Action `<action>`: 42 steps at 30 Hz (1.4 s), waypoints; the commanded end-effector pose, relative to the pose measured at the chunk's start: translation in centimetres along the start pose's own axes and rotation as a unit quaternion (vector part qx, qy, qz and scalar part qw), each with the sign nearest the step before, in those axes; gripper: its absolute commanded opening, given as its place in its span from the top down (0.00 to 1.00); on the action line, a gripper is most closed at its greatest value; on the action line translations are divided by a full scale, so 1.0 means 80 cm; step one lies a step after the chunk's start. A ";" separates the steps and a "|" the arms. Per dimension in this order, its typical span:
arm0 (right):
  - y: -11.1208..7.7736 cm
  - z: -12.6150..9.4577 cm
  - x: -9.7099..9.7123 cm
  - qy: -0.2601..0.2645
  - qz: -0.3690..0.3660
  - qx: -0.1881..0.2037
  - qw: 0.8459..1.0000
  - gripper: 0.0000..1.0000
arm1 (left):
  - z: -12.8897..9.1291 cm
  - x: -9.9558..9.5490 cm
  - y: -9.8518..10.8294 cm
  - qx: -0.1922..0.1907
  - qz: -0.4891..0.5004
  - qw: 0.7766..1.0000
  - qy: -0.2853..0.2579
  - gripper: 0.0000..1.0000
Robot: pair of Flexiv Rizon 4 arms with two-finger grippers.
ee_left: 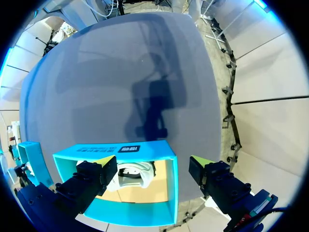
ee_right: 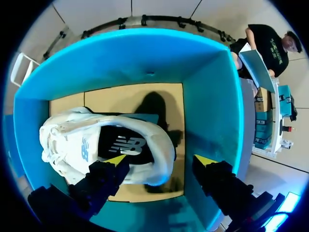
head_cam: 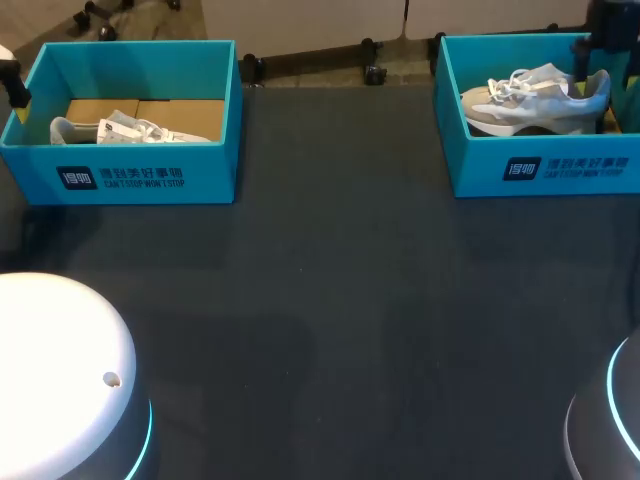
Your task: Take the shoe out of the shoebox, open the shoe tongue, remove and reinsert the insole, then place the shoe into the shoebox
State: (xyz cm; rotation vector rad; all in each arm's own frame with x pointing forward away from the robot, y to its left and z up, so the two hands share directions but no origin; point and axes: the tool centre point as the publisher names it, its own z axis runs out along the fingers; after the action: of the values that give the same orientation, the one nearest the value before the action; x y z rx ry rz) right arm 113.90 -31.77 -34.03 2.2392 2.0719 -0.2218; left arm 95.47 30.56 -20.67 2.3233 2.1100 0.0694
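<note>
Two teal shoeboxes stand at the back of the table. In the right shoebox (head_cam: 540, 165) lies a white and grey shoe (head_cam: 535, 100), heel toward my right arm (head_cam: 610, 30). In the right wrist view my right gripper (ee_right: 160, 160) is open low inside the right shoebox (ee_right: 212, 111), straddling the heel of the shoe (ee_right: 72, 140): one finger over the dark shoe opening, the other outside the heel. The left shoebox (head_cam: 120, 175) holds another white shoe (head_cam: 130, 130). My left gripper (ee_left: 152, 164) hangs open above the left shoebox (ee_left: 116, 152), over its shoe (ee_left: 135, 176).
The dark tabletop (head_cam: 330, 300) stretches between and in front of the two boxes. The rounded white bases of my arms sit at the front left (head_cam: 50, 370) and front right (head_cam: 610, 420).
</note>
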 end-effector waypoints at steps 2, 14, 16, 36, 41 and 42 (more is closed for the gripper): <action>0.017 0.017 0.001 0.007 -0.002 0.024 1.000 0.04 | 0.000 0.000 0.000 0.000 0.001 1.000 0.001 0.00; 0.016 0.042 0.002 0.028 0.006 0.041 0.999 0.05 | 0.000 0.000 0.000 0.000 0.001 1.000 0.001 0.00; 0.016 0.044 0.001 0.031 0.007 0.041 0.999 0.05 | 0.000 0.000 0.000 0.000 0.001 1.000 0.001 0.00; 0.012 0.068 0.002 0.069 0.004 0.059 0.996 0.09 | 0.000 0.000 0.000 0.000 0.001 1.000 0.001 0.00; 0.015 0.074 0.005 0.067 0.002 0.067 0.996 0.19 | 0.000 0.000 0.000 0.000 0.001 1.000 0.001 0.00; 0.016 0.075 0.006 0.067 0.002 0.067 0.995 0.51 | 0.000 0.000 0.000 0.000 0.001 1.000 0.001 0.00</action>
State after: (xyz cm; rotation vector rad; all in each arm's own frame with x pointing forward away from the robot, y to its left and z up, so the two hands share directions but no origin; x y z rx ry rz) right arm 113.79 -32.20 -39.16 2.3570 2.1440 -0.1292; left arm 95.47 30.56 -20.67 2.3233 2.1099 0.0695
